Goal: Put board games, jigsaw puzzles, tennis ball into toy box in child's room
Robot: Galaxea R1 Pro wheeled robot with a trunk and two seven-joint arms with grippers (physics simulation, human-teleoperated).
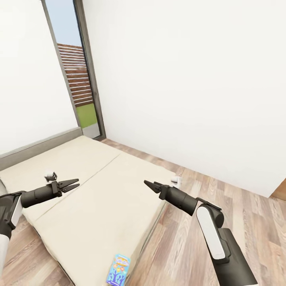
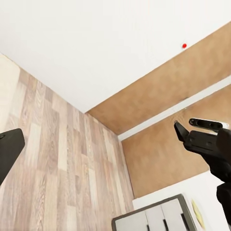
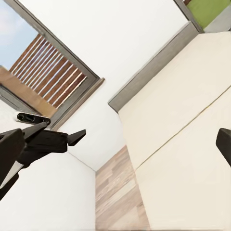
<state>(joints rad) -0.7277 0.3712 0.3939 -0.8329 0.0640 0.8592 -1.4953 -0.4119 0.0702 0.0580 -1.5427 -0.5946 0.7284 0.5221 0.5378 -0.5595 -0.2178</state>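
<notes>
In the head view the bed (image 1: 99,186) is lying across the lower left, its cream mattress running from about eight o'clock toward the centre, a grey frame edging its far side against the white wall; a seam is dividing the mattress into two panels. One of the board games (image 1: 118,270), the light blue box with cartoon art, is lying flat on the mattress at six o'clock, right at the near edge of the bed and partly cut by the picture's border.

The left gripper (image 1: 73,184) is hovering over the mattress at about nine o'clock, its fingers spread a little and pinching nothing; the right gripper (image 1: 150,185) is hanging at about four o'clock of centre, over the bed's right edge, its fingers spread wide apart; both are well apart from the blue box.

A tall window (image 1: 79,75) is standing at eleven o'clock, showing sky, a slatted fence and grass; wood-plank floor (image 1: 222,206) is stretching to the right of the bed.

In the left wrist view a brown wooden door (image 2: 178,120) is meeting the white wall above the plank floor, with white drawers (image 2: 154,219) in a dark frame at the edge.
</notes>
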